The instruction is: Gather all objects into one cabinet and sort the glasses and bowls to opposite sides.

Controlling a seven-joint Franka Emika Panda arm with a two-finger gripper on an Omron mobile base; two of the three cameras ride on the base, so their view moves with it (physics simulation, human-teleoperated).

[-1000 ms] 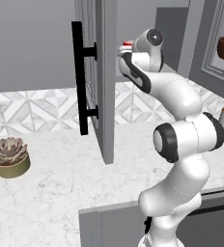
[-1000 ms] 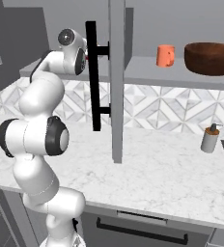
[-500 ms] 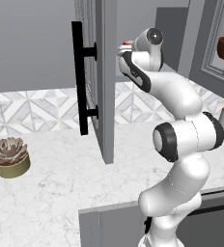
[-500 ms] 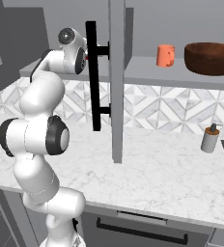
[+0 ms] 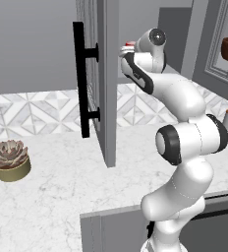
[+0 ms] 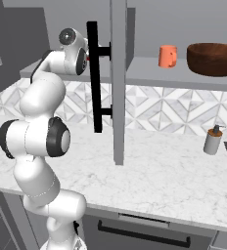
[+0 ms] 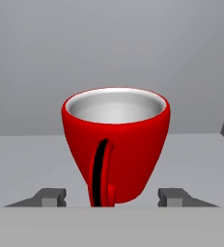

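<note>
**Bracketing the red cup on the shelf**

Gripper (image 7: 113, 198) sits level with the red cup (image 7: 115, 144), upright on the grey cabinet shelf (image 7: 27, 159), handle facing the camera. Fingertips (image 7: 50, 197) flank its base, jaws spread, not touching it.

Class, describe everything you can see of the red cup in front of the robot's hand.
The red cup is glossy, like glazed ceramic, with a pale grey-white inside that looks empty. It tapers from a wide round rim to a narrower base, and its looped handle faces the hand camera. It stands upright on a flat grey shelf before a plain grey back wall. The two dark fingers sit low on either side of its base, apart from it, with visible gaps.
</note>
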